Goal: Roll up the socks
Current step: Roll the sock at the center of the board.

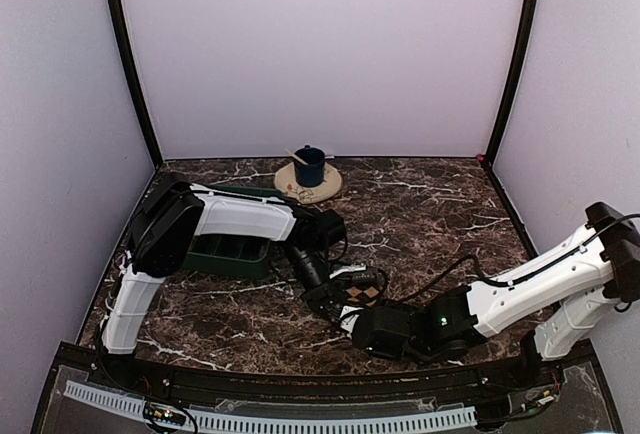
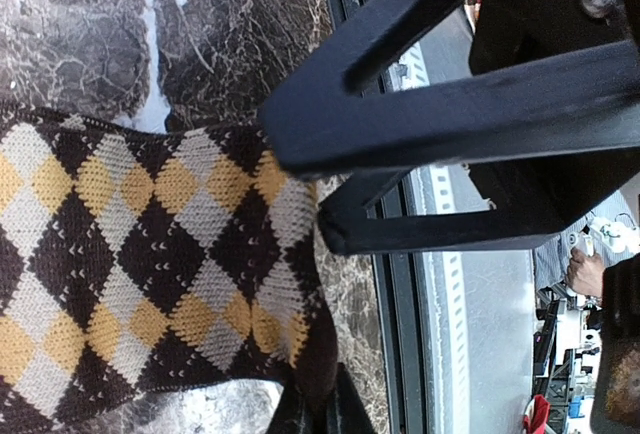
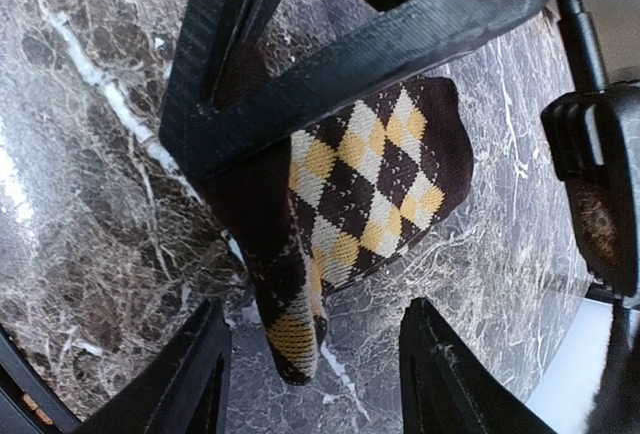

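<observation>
A checkered sock [image 1: 362, 295], brown with cream and yellow diamonds, lies on the dark marble table between the two arms. In the left wrist view the sock [image 2: 150, 244] spreads flat to the left, and my left gripper [image 2: 320, 419] is shut on its dark edge at the bottom of the frame. From the top, the left gripper [image 1: 330, 304] sits just left of the sock. My right gripper [image 3: 315, 374] is open, its fingers [image 3: 205, 374] standing wide on either side of the sock's folded tip [image 3: 295, 339]. The rest of the sock [image 3: 370, 184] runs away under the left gripper's black frame.
A dark green tray [image 1: 225, 254] stands under the left arm's elbow. At the back centre a blue cup [image 1: 309, 166] stands on a round tan mat [image 1: 326, 190]. The table's black front rail [image 2: 400, 334] runs close beside the sock.
</observation>
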Motion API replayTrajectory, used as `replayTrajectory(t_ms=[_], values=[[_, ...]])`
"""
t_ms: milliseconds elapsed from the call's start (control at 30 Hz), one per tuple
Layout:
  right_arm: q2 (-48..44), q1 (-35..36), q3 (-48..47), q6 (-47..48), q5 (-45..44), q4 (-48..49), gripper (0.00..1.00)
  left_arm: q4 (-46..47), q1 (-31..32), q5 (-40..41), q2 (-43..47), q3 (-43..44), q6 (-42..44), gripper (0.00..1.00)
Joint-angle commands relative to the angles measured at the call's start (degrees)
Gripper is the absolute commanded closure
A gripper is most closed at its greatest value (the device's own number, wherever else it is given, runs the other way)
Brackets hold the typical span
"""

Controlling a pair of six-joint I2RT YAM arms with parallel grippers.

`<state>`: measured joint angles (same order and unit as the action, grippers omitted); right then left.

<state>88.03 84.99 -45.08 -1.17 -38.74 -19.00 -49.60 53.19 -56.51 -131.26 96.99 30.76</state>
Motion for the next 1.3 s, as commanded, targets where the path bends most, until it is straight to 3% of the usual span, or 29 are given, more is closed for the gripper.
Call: replayTrajectory(t_ms=[0, 100, 233, 533, 633, 700, 800, 1200, 1267], values=[[-0.32, -1.23, 0.93, 1.28, 2.45, 2.27, 0.50, -1.71, -0.19, -1.77, 0.21, 1.39, 0.95, 1.00], [-0.31, -2.21, 0.91, 1.81, 4.04, 2.67, 0.55, -1.72, -0.19, -1.82, 0.12, 1.40, 0.96, 1.00], [-0.23, -3.75, 0.90, 2.29, 6.66, 2.71, 0.71, -1.73, -0.19, -1.72, 0.04, 1.50, 0.96, 1.00], [-0.13, -6.22, 0.77, 2.59, 13.96, 1.99, 0.90, -1.34, -0.28, -1.27, -0.24, 1.47, 0.55, 1.00], [-0.67, -7.38, 0.77, 2.34, 16.78, 1.81, 0.96, -0.12, -0.36, 0.48, -0.28, 1.62, -1.37, 0.90], [-1.11, -8.20, 0.84, 2.07, 18.42, 1.74, 0.98, 0.75, -0.60, 2.26, -0.21, 1.86, -2.95, 0.78], [-2.07, -9.81, 1.06, 1.43, 21.42, 1.55, 1.00, 1.49, -0.95, 3.87, -0.16, 2.32, -4.65, 0.67], [-4.36, -16.98, 2.49, -1.68, 33.35, 2.24, 1.00, 3.18, -2.83, 4.64, 1.77, 2.73, -7.04, 0.60], [-4.27, -17.91, 2.53, -2.00, 34.95, 2.35, 1.00, 3.41, -3.28, 3.93, 2.26, 2.50, -7.21, 0.52]])
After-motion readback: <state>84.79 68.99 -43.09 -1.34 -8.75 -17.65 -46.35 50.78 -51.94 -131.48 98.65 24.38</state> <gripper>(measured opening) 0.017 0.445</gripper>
